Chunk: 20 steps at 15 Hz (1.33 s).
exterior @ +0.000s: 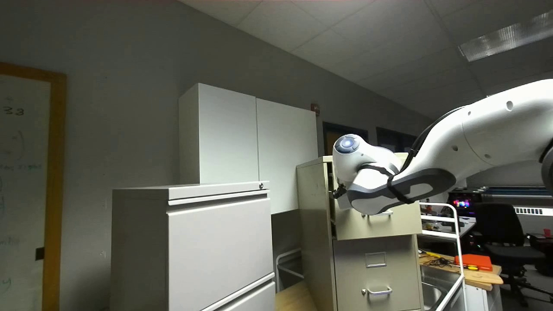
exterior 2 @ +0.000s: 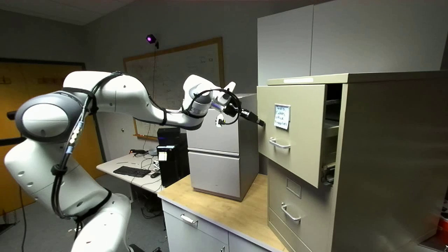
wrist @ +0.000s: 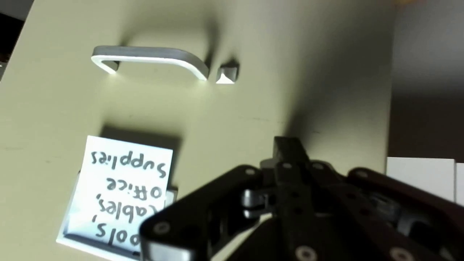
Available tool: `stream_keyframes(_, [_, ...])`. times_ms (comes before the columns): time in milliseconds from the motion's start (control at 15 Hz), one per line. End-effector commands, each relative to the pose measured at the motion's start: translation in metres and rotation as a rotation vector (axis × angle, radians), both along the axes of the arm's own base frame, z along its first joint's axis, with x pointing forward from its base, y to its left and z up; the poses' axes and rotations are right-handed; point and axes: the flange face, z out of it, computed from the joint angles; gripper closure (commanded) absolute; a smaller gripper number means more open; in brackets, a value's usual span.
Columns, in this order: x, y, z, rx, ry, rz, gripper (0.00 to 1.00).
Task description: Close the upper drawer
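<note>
The upper drawer (exterior 2: 305, 140) juts from the beige cabinet (exterior 2: 385, 157), and I see the gripper (exterior 2: 261, 123) at its front, touching or nearly, beside the handwritten label (exterior 2: 282, 116).

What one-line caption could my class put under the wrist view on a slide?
Closed fingers point at the upper drawer, its handle and partly covered handwritten label showing.

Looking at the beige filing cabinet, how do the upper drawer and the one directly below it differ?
The upper drawer stands partly open; the drawer below sits closed. The upper drawer carries a handwritten note, while the drawer below has a label holder without one. Both have flat beige fronts, and the upper handle and lower handle are both silvery bars.
</note>
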Motion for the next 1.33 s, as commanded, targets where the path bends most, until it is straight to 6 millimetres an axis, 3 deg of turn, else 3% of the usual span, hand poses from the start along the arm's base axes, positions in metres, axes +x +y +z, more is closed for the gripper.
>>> stream_keyframes(0, [0.057,-0.024,-0.024,0.019,0.011,0.021,1.00])
stream_keyframes(1267, [0.104,-0.057,-0.040,0.066,0.025,0.019,1.00])
